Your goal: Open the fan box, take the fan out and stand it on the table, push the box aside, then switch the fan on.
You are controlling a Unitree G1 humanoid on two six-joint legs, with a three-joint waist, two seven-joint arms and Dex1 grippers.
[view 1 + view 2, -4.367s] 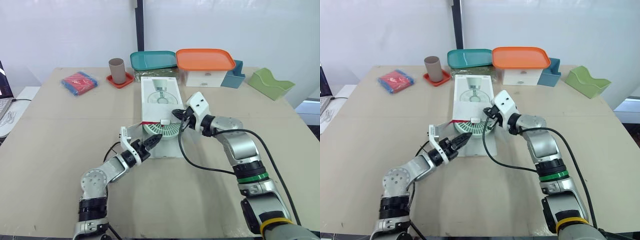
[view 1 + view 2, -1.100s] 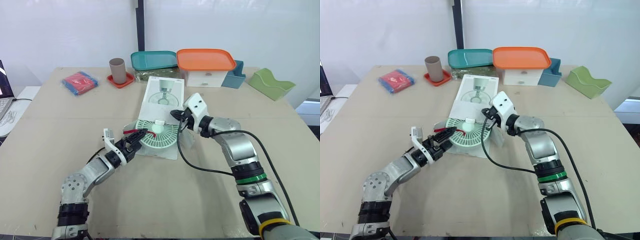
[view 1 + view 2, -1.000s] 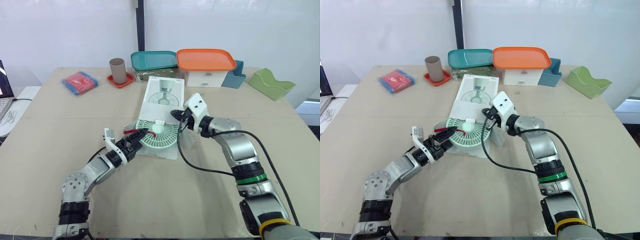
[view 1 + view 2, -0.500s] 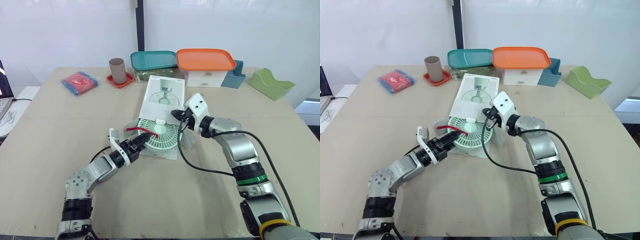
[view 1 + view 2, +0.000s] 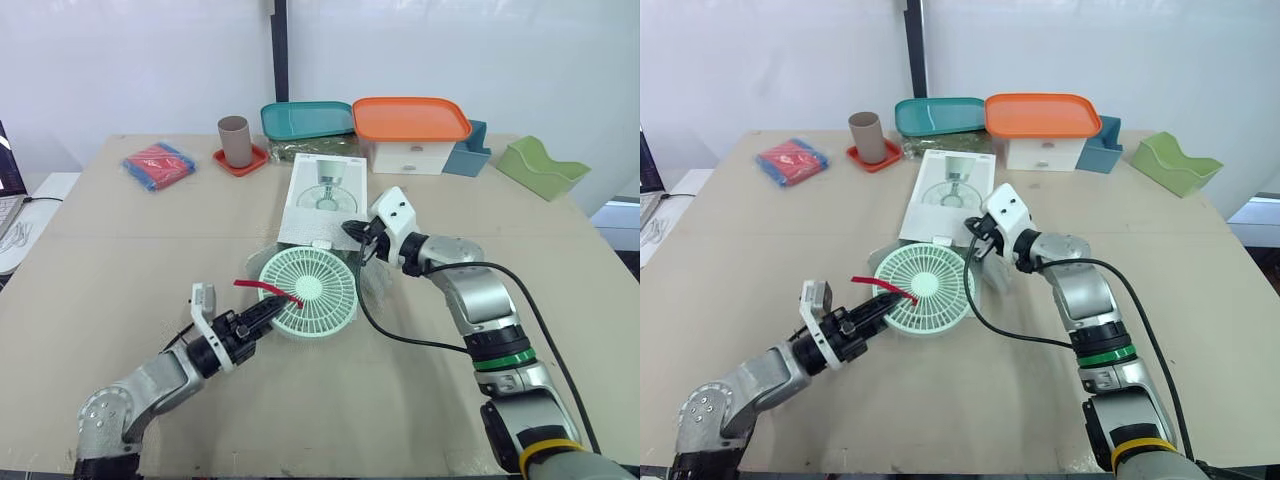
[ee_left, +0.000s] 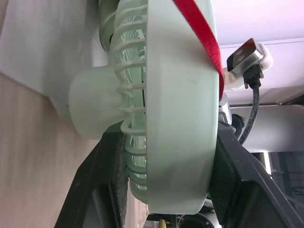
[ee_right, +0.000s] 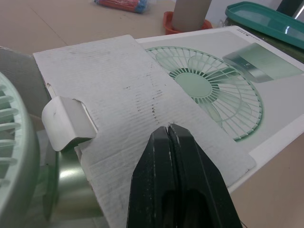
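The mint-green round fan (image 5: 309, 293) is out in front of the white fan box (image 5: 326, 198), its grille tilted up toward me and a red strap (image 5: 262, 288) lying over its rim. My left gripper (image 5: 271, 309) is shut on the fan's rim at its near left side. The left wrist view shows the rim (image 6: 180, 118) clamped between the two black fingers (image 6: 107, 185). At the near end of the box my right gripper (image 5: 357, 238) is shut on the opened cardboard flap (image 7: 118, 90). The printed fan picture (image 7: 209, 88) lies just beyond the flap.
Along the back of the table stand a brown cup (image 5: 235, 140) on a red coaster, a teal tray (image 5: 306, 120), an orange-lidded container (image 5: 411, 121), a blue box (image 5: 469, 156) and a green holder (image 5: 540, 166). A red-and-blue packet (image 5: 158, 164) lies back left.
My left gripper has drawn the fan out of the box toward the table's near edge and to the left. The right gripper has stayed on the flap, and the box has barely moved.
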